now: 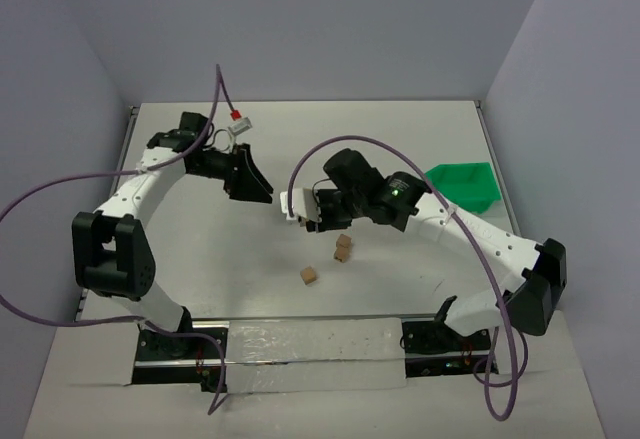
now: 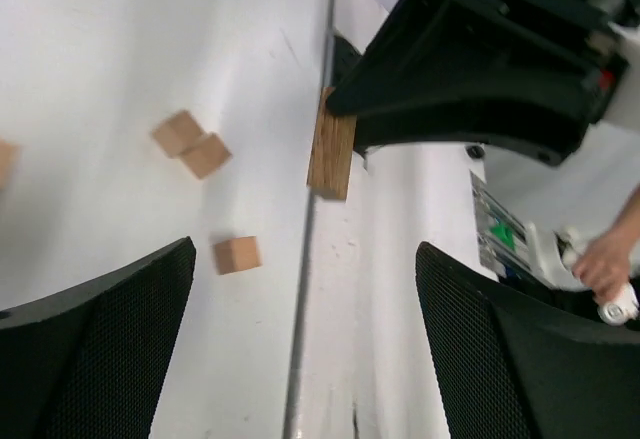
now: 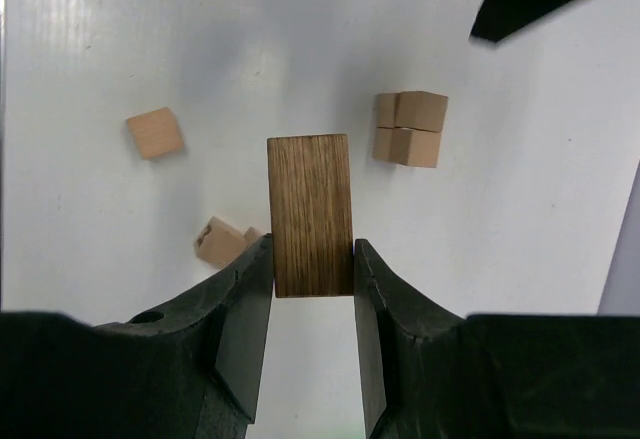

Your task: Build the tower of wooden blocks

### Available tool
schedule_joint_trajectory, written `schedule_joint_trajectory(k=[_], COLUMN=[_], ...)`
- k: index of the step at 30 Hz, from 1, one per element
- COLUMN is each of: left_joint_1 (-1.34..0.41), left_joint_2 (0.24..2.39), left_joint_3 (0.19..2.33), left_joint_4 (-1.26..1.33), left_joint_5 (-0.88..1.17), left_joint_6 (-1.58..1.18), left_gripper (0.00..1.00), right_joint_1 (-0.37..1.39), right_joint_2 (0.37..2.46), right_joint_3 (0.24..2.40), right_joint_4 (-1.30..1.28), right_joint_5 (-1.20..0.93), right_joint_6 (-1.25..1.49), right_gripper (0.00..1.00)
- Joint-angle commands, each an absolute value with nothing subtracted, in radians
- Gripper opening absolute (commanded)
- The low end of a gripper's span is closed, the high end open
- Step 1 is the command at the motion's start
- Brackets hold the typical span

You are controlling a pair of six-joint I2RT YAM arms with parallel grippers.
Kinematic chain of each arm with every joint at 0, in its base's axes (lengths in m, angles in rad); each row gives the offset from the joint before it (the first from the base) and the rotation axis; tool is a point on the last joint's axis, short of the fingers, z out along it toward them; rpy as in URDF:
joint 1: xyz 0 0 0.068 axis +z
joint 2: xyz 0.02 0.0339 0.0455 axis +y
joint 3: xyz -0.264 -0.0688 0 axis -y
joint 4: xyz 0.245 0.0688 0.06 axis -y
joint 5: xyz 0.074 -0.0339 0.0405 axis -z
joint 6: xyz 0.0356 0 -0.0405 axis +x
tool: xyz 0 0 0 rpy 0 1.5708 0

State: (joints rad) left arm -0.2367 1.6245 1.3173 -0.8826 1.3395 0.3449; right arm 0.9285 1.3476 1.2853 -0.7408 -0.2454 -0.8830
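My right gripper (image 3: 311,251) is shut on a dark-brown oblong wood block (image 3: 310,209) and holds it above the white table. Below it lie light-brown cubes: a single one (image 3: 155,132), a tight cluster (image 3: 410,129), and one with a dark mark (image 3: 220,242) partly hidden by the left finger. In the top view the right gripper (image 1: 303,214) is at table centre, with two side-by-side cubes (image 1: 343,249) and a lone cube (image 1: 309,275) in front of it. My left gripper (image 1: 258,191) is open and empty just to its left. The left wrist view shows the held block (image 2: 332,156) and cubes (image 2: 190,144).
A bright green bin (image 1: 462,184) sits at the right edge of the table behind the right arm. Purple cables loop over both arms. A dark gap (image 2: 310,259) runs along the table's front edge.
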Motion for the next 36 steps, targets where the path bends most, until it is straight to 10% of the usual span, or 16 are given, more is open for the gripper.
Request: schedule_joint_trajectory(k=[1,11,36], left_joint_1=[-0.105,-0.055,-0.061], left_joint_2=[1.594,1.208,1.213], left_joint_3=[1.369,1.031,1.008], left_joint_4=[-1.000,-0.316,-0.234], left_joint_5=[1.377,0.816,0.767], left_joint_6=[0.515,0.111,0.087], left_gripper=[0.97,0.99,0.99], right_joint_1=[0.830,0.690,0.618], right_joint_2=[1.433,1.615,1.847], right_joint_3=[1.388,1.431,1.450], right_joint_4=[-0.678,-0.553,-0.367], right_joint_5=[-0.417,-0.586,-0.632], right_joint_6=[-0.842,-0.792,-0.795], right_gripper=[0.05,0.04,0.04])
